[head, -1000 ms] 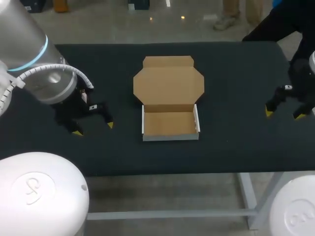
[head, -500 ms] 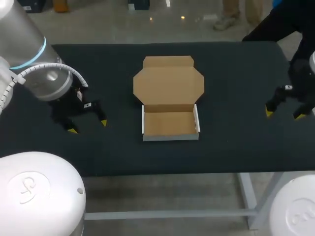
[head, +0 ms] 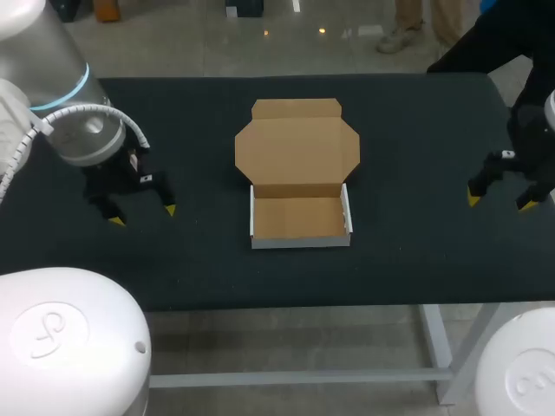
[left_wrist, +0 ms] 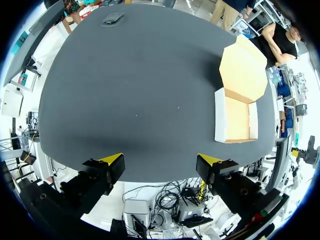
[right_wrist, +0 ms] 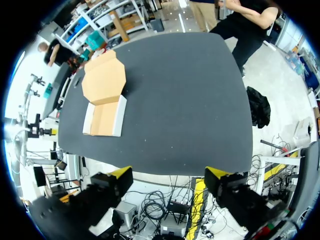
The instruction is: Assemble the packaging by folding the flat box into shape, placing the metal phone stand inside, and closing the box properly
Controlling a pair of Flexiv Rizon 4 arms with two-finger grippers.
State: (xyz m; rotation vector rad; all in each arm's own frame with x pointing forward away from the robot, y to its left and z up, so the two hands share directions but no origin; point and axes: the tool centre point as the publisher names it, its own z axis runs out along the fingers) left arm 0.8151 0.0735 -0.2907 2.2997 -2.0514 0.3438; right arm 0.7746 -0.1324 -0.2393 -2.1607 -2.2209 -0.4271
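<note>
The brown cardboard box (head: 299, 221) sits mid-table, folded into a tray with white outer walls and nothing inside. Its lid (head: 297, 147) lies open and flat behind it. My left gripper (head: 141, 215) hovers over the dark mat well left of the box, open and holding nothing. In the left wrist view the box (left_wrist: 235, 117) lies ahead and off to the side of the left gripper (left_wrist: 161, 161). My right gripper (head: 499, 201) hangs open near the table's right end, far from the box (right_wrist: 104, 117). The right gripper (right_wrist: 169, 174) holds nothing. A metal stand is visible off to the left in the right wrist view.
The table (head: 416, 113) is covered by a black mat. A small dark object (left_wrist: 112, 19) lies near the far left corner; the right wrist view shows the small dark object (right_wrist: 77, 80) beyond the box. In the head view my left arm hides that corner.
My left gripper has drawn further left and slightly back, away from the box, staying open. The right arm and the box have not moved.
</note>
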